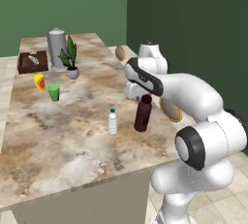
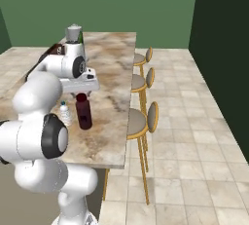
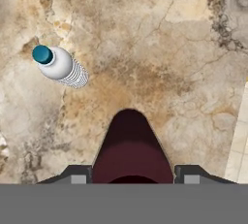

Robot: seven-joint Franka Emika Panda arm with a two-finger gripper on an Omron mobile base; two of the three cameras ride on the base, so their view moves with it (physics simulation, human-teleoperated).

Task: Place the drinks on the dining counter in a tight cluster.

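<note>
On the far part of the marbled beige-brown bench (image 1: 72,126) stand a grey metal canister (image 1: 56,47), a potted plant (image 1: 70,58) and a dark wooden box (image 1: 33,62). Nearer, toward the left edge, are a yellow-and-red cup (image 1: 38,82) and a small green cup (image 1: 54,92), both well apart from the bottles. Wooden stools with round seats (image 2: 141,117) line the right side of the bench.

The gripper (image 3: 131,177) hangs directly above the maroon bottle (image 1: 142,114), a tall dark cylinder standing upright near the bench's right edge. In the hand view the two finger tips sit on either side of the bottle's top, closed against it, so the gripper is holding it.

Just left of the maroon bottle stands the water bottle (image 1: 113,121), small, clear and ribbed with a blue cap, upright, near it but apart; it also shows in the hand view (image 3: 60,65). Nothing lies between the two.
</note>
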